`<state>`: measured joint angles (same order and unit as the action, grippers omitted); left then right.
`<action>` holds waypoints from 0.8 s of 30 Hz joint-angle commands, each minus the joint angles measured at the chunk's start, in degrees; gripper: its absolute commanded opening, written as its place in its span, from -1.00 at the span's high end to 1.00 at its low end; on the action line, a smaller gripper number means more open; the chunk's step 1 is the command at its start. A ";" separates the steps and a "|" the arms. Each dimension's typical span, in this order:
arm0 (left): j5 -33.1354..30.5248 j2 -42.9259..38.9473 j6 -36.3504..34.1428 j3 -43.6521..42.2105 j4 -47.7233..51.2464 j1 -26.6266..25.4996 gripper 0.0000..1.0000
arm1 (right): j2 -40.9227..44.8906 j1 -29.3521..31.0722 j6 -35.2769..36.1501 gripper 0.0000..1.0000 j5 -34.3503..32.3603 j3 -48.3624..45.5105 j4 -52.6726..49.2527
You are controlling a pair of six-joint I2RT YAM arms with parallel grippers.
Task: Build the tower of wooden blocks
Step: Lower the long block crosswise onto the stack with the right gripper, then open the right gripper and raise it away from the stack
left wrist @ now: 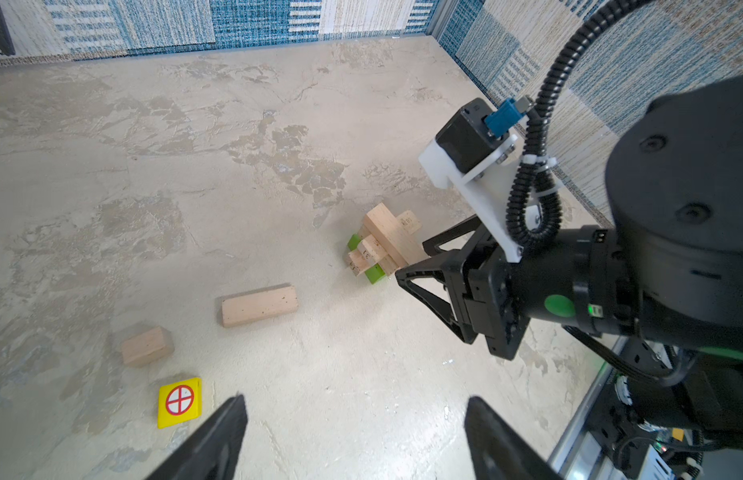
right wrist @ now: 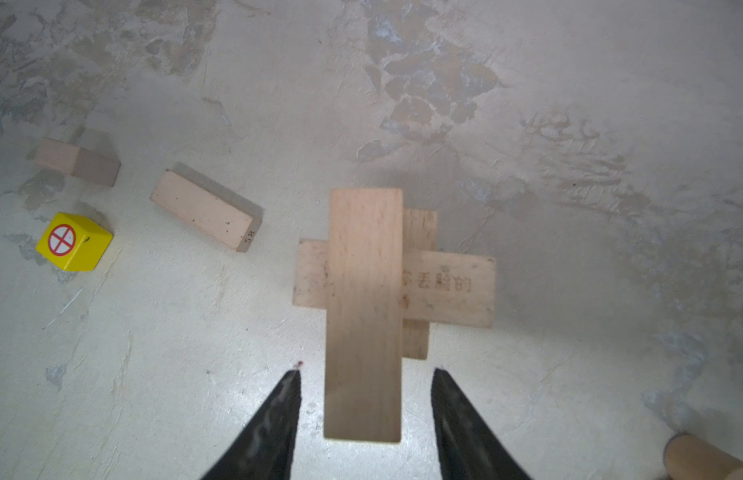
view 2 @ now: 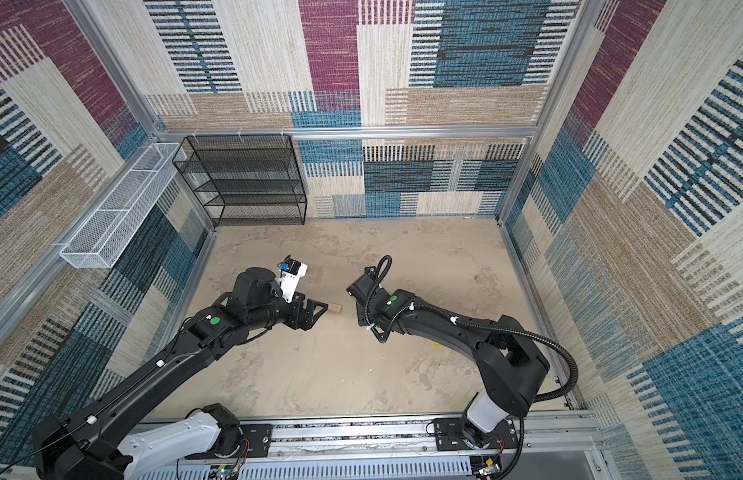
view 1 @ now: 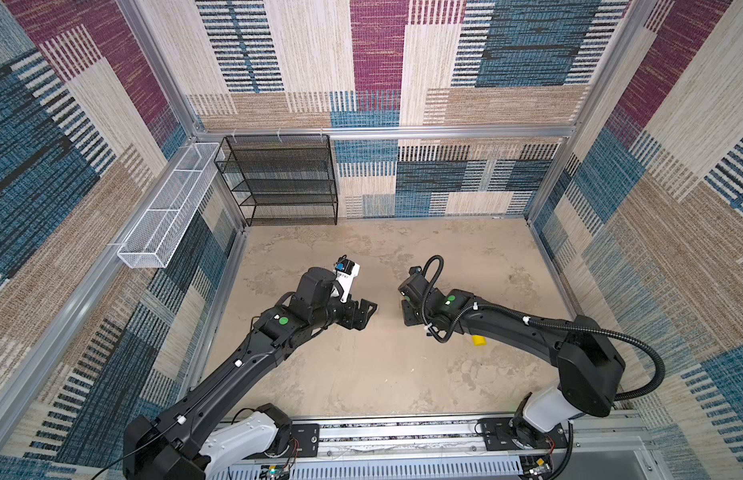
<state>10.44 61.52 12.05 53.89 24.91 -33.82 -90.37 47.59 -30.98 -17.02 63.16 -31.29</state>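
Note:
The wood block tower [left wrist: 382, 245] stands on the floor, a green oblong at its base and tan bricks laid crosswise above. In the right wrist view its top brick [right wrist: 363, 291] lies between the fingers of my right gripper [right wrist: 365, 374], which is open, with a gap on each side of the brick. My left gripper [left wrist: 355, 411] is open and empty over bare floor. Loose wood blocks lie to one side: a tan brick [left wrist: 259, 305], a small tan cube [left wrist: 147, 345] and a red-marked yellow cube [left wrist: 179, 402]. In both top views the arms hide most of the blocks.
A tan round piece [right wrist: 706, 461] lies at the edge of the right wrist view. A yellow piece [view 1: 479, 340] lies beside the right arm. A black mesh shelf [view 1: 282, 178] and a white wire basket [view 1: 166, 208] stand at the back left. Carpeted walls close in the floor.

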 commanded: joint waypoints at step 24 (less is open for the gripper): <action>-6.14 -12.43 -3.22 -2.23 13.85 0.03 -0.73 | 5.12 0.02 18.35 -0.30 15.74 10.49 2.95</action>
<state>5.58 51.31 11.66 52.62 34.72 -33.82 -84.79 47.59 -20.62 -7.64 72.69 -33.19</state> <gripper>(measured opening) 0.866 0.657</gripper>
